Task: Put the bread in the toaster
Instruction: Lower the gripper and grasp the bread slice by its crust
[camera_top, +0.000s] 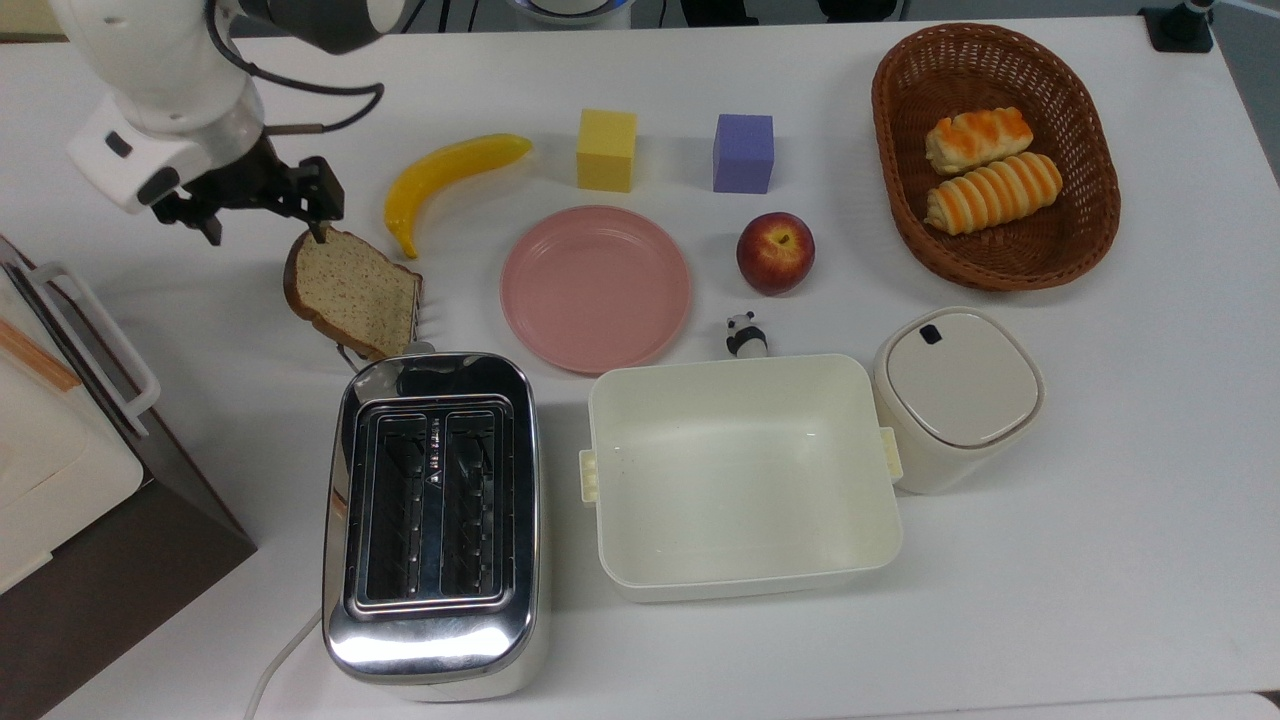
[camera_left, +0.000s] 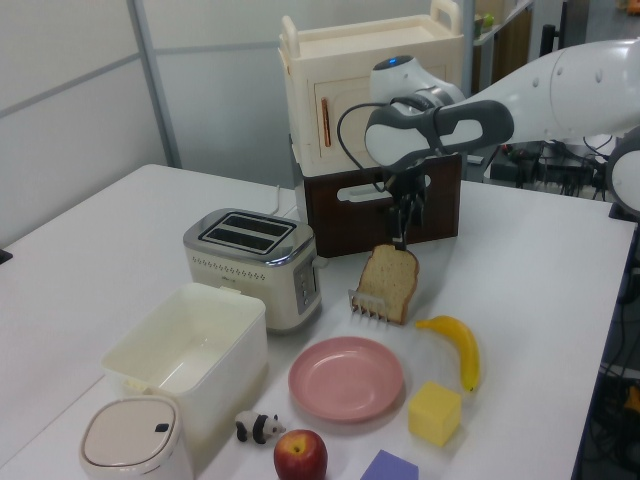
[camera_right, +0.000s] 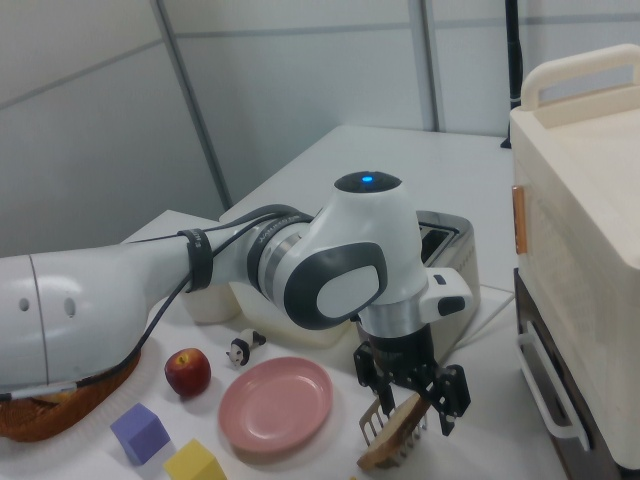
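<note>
- While bent down over the speckled tan bread slice (camera_top: 350, 289), propped upright in a small rack, hovers black two-finger gripper (camera_top: 265, 214), fingers apart.
- Just beside: shiny chrome two-slot toaster (camera_top: 433, 525), slots empty.

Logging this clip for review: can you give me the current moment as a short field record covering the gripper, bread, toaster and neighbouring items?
gripper: open, fingers straddling the bread's top edge
bread: upright, leaning in a small rack, not lifted
toaster: both slots empty, just below the bread in the top view
nearby: banana, pink plate, cream tub
task state: bread not yet in the toaster
</note>
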